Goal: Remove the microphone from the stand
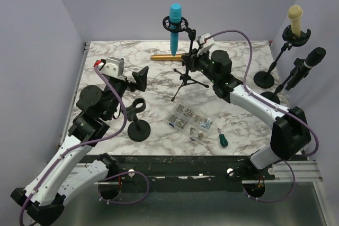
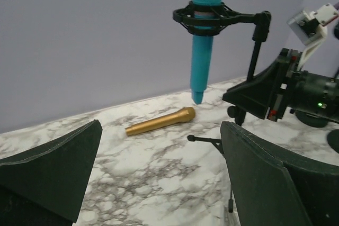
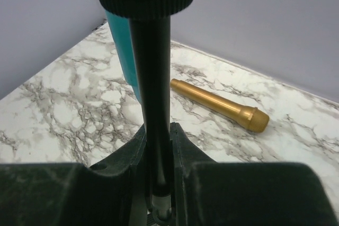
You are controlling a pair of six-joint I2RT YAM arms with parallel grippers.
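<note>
In the right wrist view, the blue microphone [image 3: 124,56] is mostly hidden behind the black pole of the stand [image 3: 153,93]. Only a thin blue strip shows on the left of the pole. The top of the pole is cut off by the edge of the picture. In the left wrist view, the head of the blue microphone [image 2: 204,51] is cut off at the top. Only two legs of the stand [image 2: 255,62] can be seen there. From above, the tips of the right pincer [image 1: 190,59] are dark against the dark stand [image 1: 186,80] and hard to make out.

The blue microphone [image 1: 174,30] is bright blue and long, with a ridged head. It stands upright with its head up. It sits in a black ring holder [image 1: 175,22] at the top of the stand, near the back of the tabletop [image 1: 153,86]. Its thin bottom end hangs in the air above the marble. A gold microphone [image 1: 164,55] lies flat on the tabletop just behind it.

The right pincer [image 3: 158,146] is closed tight around the pole of the stand, with one finger [image 3: 132,149] pressed on each side of it. It does not touch the blue microphone.

The left pincer [image 2: 159,173] is wide open and holds nothing. Its two dark fingers [image 2: 53,168] are far apart and point toward the blue microphone. It is well apart from the stand.
</note>
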